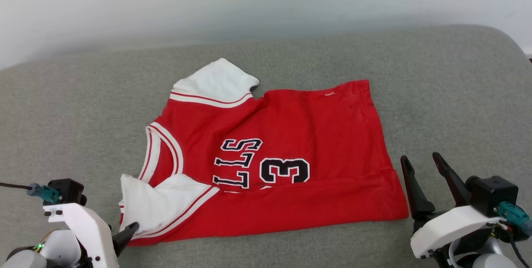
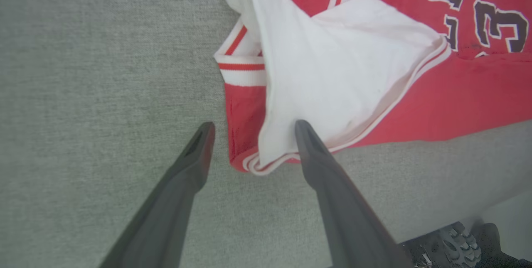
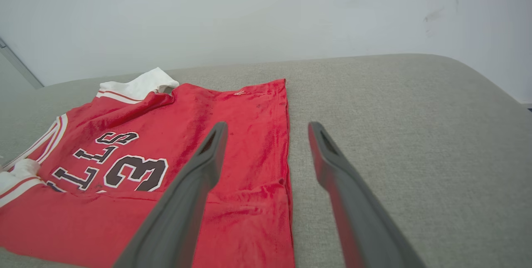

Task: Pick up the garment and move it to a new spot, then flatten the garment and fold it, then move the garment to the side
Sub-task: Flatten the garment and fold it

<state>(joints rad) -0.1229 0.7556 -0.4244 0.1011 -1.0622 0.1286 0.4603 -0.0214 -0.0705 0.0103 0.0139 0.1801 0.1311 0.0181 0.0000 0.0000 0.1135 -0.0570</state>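
Garment [image 1: 291,135] lettering partly hidden under fold; left pincer [image 2: 253,126] apart, right pincer [image 3: 268,126] apart, both empty.

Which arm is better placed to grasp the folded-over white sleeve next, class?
Left. The left gripper is open with its fingertips at the white sleeve edge. The right gripper, also open, stands beside the hem of the garment, at the opposite end.

garment [image 1: 291,135]: red jersey T-shirt, white sleeves, black white-outlined lettering
pose: lying flat; near edge folded over; collar toward 9 o'clock; hem toward 3 o'clock
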